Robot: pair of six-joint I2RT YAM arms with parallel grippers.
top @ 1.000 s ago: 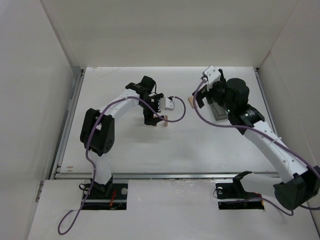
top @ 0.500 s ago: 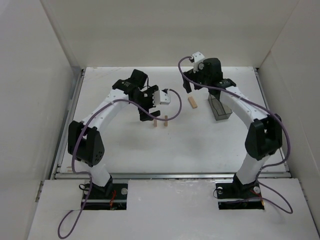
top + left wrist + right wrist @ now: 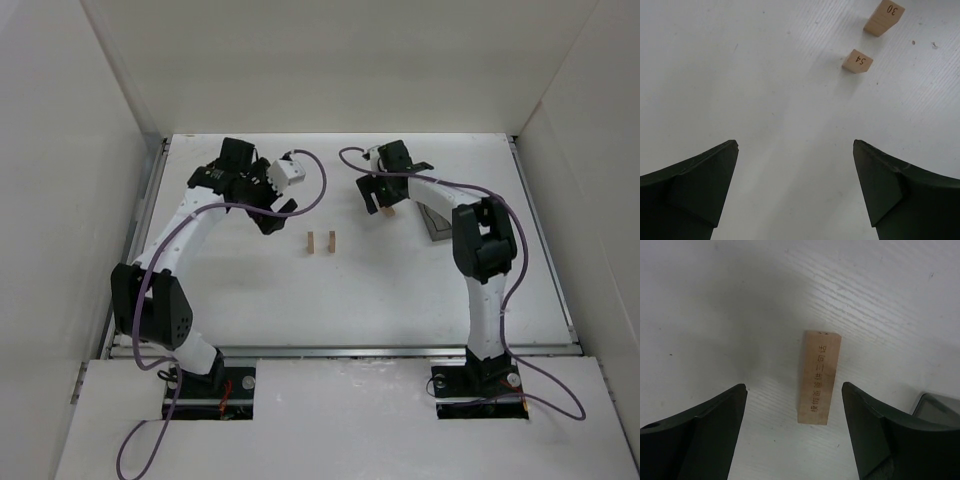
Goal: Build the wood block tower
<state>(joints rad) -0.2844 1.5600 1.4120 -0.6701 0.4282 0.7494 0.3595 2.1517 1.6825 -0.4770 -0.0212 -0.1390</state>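
Two short light-tan upright blocks (image 3: 312, 243) (image 3: 331, 241) stand side by side on the white table, a small gap between them. In the left wrist view they are marked 54 (image 3: 858, 61) and 30 (image 3: 884, 17), far ahead of the fingers. A flat plank (image 3: 820, 377) with printed characters lies on the table; from above only its end (image 3: 388, 210) shows under the right gripper. My right gripper (image 3: 794, 385) (image 3: 379, 196) is open, its fingers either side of the plank and apart from it. My left gripper (image 3: 795, 144) (image 3: 275, 214) is open and empty, left of the uprights.
A translucent dark grey container (image 3: 437, 228) sits right of the plank, mostly hidden by the right arm; its corner shows in the right wrist view (image 3: 940, 407). White walls enclose the table on three sides. Purple cables hang from both arms.
The left gripper drew back left and away from the two uprights. The right gripper swung left from the container and came down over the plank.
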